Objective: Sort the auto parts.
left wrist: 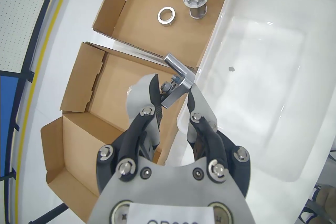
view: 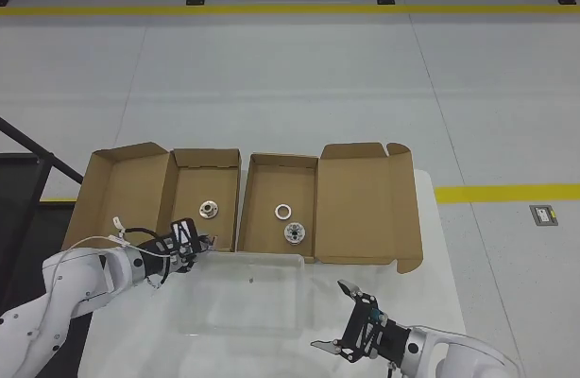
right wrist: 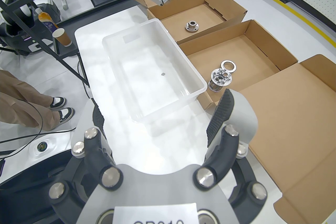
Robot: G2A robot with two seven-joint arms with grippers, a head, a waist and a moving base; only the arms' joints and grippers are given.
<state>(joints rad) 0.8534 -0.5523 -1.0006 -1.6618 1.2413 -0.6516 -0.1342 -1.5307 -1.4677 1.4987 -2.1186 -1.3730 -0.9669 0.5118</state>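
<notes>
White table (view: 432, 274), grey floor (view: 271, 85) with a yellow line (view: 507, 193) behind it. Clear bin (view: 257, 255) sits mid-table, so I'm using it as the reference. Two open cardboard boxes sit side by side just beside the bin's far long side.

Hub box (view: 207, 159): one flanged hub (view: 208, 209) on its floor.

Ring box (view: 282, 163): flat ring (view: 283, 210) plus a spool-shaped part (view: 293, 231) standing upright, with the spool closer to the bin than the ring.

Left gripper (left wrist: 173, 86) is raised over the bin's corner next to the hub box, jaws pinching a metal bracket (left wrist: 183, 82). The bolted plate is between the jaws and the round pin sticks out past them. Bracket touches no surface and hangs about over the seam between bin rim and hub box.

Right gripper (right wrist: 161, 101) hangs over bare table off the bin's opposite end, jaws spread wide, nothing between them.

Small dark speck (right wrist: 162, 74) on the bin floor.
</notes>
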